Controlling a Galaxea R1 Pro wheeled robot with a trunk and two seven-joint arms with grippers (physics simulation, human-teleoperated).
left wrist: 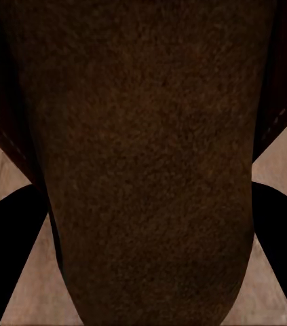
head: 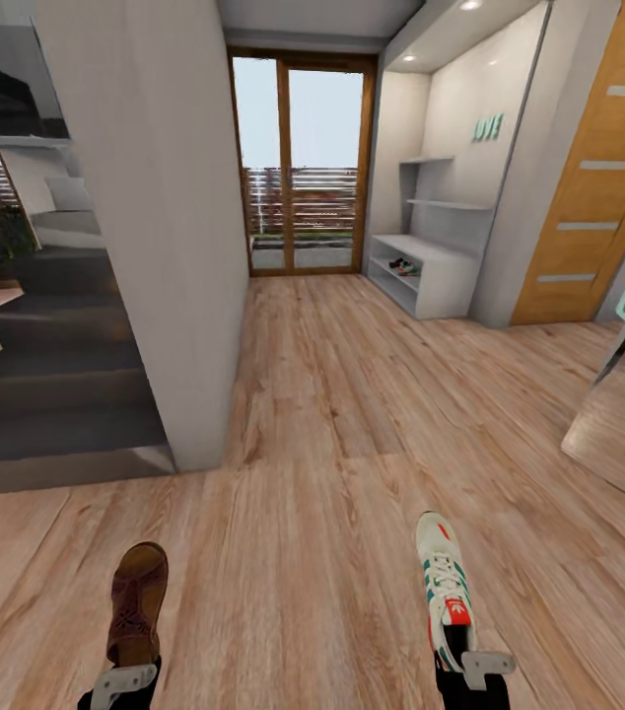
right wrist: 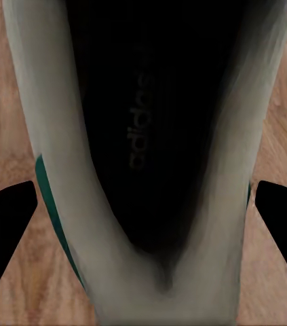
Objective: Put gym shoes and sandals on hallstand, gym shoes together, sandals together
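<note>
Clamped in the left gripper point(head: 123, 680), a flat dark-brown leather sandal point(head: 137, 603) points forward; the right gripper point(head: 477, 663) pinches a white green-striped sneaker point(head: 445, 587). Carrying step: the pale grey hallstand point(head: 439, 258), well ahead, needs approaching.

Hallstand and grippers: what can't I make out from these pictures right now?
- Hallstand, head view: far off; something small on its lower shelf, too small to identify.
- Left gripper, head view: cut by the bottom edge; the sandal hides the fingertips.
- Right gripper: likewise cut off, under the gym shoe.
- Wrist views: the sandal's insole and the shoe's opening block the floor ahead.
</note>
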